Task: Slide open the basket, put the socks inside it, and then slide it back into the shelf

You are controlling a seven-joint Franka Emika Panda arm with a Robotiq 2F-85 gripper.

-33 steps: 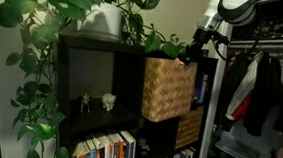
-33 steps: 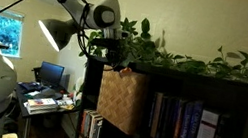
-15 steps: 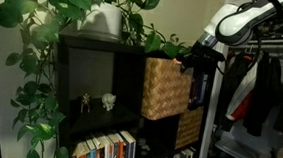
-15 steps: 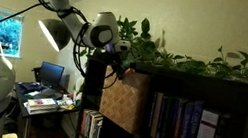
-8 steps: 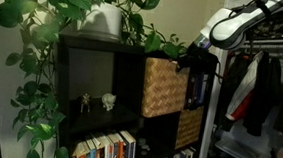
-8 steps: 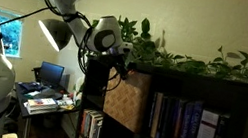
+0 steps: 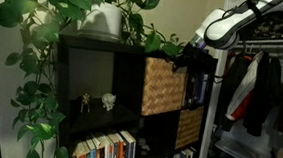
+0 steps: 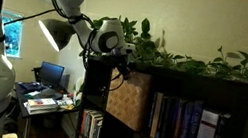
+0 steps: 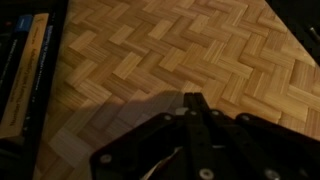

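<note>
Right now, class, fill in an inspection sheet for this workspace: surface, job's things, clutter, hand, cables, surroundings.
Surface: shelf, dark wood, plant on top.
Job's things: basket in an upper cubby; socks not seen.
Clutter: figurines, books, darker basket below.
Hand: hand at the basket's front, fingers look closed, holding nothing.
Cables: black ones along the arm.
Surroundings: clothes rack; monitor, lamp, window.
</note>
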